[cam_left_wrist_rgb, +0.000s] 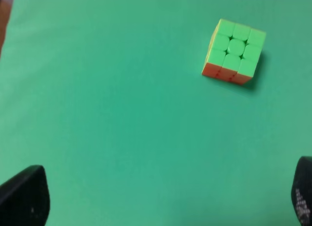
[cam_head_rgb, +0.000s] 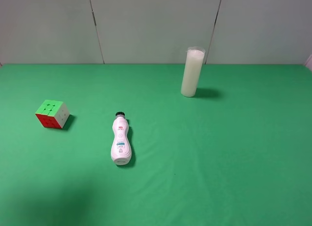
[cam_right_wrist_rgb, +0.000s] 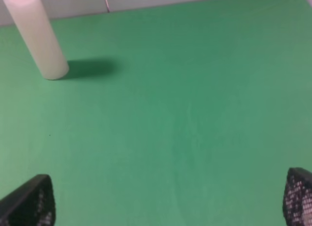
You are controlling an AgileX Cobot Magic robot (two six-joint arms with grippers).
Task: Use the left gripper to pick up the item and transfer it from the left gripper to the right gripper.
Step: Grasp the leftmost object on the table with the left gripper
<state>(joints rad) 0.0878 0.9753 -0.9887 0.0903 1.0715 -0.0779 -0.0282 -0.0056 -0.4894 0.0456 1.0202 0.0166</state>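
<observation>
The puzzle cube [cam_head_rgb: 52, 114] is seen resting green face up on the green cloth [cam_head_rgb: 219, 153], at about ten o'clock from the lying white bottle [cam_head_rgb: 121, 140]. The left gripper [cam_left_wrist_rgb: 163, 201] and right gripper [cam_right_wrist_rgb: 163, 201] are spread wide, with nothing held; the cube is touched by neither.

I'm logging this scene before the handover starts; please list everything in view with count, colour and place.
Green table cloth: one, green, under everything.
Small 3x3 puzzle cube: one, green top, red and white sides, left part of the cloth.
White plastic bottle with black cap: one, lying on its side near the middle.
Tall white cylinder: one, milky white, upright toward the back, right of centre.
Grey wall panels: three, pale grey, behind the cloth.
Left end effector: one, black, open, apart from the cube.
Right end effector: one, black, open, holding nothing.
</observation>
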